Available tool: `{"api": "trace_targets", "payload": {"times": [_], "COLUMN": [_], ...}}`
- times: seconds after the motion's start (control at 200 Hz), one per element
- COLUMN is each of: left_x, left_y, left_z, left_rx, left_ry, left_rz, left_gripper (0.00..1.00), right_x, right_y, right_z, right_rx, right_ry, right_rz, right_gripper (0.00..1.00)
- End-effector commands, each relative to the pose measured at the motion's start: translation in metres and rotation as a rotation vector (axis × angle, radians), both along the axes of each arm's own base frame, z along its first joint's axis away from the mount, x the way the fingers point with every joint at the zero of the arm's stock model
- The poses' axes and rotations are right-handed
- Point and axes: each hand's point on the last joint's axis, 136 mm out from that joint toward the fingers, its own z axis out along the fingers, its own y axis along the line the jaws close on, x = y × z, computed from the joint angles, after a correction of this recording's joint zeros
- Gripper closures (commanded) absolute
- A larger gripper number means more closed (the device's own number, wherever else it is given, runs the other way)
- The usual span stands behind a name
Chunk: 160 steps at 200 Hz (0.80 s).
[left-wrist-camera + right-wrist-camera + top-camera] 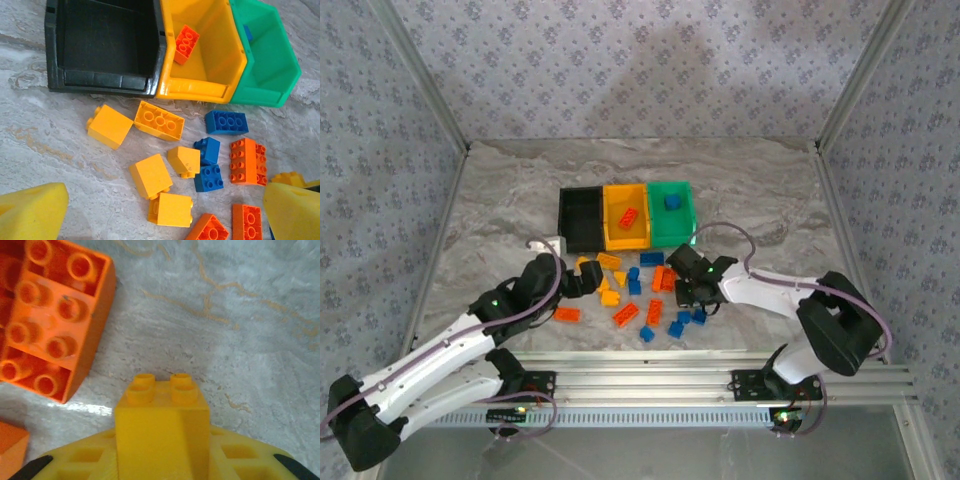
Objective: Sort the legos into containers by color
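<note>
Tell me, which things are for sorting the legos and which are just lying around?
For the job: loose legos, yellow lego gripped by the right end effector, black bin, yellow bin, green bin, open left end effector.

Just there: marble table, metal rail, patterned walls.

White arm links (430, 355), black joints (835, 330), lilac cables (724, 226), yellow jaws

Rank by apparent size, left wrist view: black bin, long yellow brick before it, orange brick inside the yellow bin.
black bin
long yellow brick
orange brick, tilted in the yellow bin, farther off, so last two unsure
</note>
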Motion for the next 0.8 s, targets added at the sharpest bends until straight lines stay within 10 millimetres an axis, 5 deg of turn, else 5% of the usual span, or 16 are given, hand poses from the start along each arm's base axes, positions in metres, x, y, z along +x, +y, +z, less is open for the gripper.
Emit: {"api": "trace_targets", "payload": {"times": [0.0,0.17,0.405,0.58,0.795], "left_x": [-0.001,-0.005,-0.015,-0.021,-0.025], "left_y": [0.013,0.025,0.049,0.059,0.060], "left_z": [-0.005,-0.009,-0.015,-0.017,-0.017], "left_rx": [0.020,0.049,0.101,0.068,0.035], "left_ry": [0.015,0.063,0.095,0.078,0.061], "left_rz": [0.054,0.111,0.187,0.213,0.198], "left_gripper": [0.00,0.00,0.01,0.01,0.01], "right_x": [0.014,0.035,0.085,0.121,0.158], "right_y": [0.007,0.051,0.167,0.228,0.265], "right_z": [0.038,0.092,0.144,0.143,0.123], "right_rx": [0.032,0.160,0.309,0.354,0.365], "right_ry": [-0.103,-0.208,-0.296,-0.294,-0.281], "right_rz": [0.036,0.115,0.263,0.299,0.275], "right_gripper": [0.65,0.66,0.65,0.65,0.64]}}
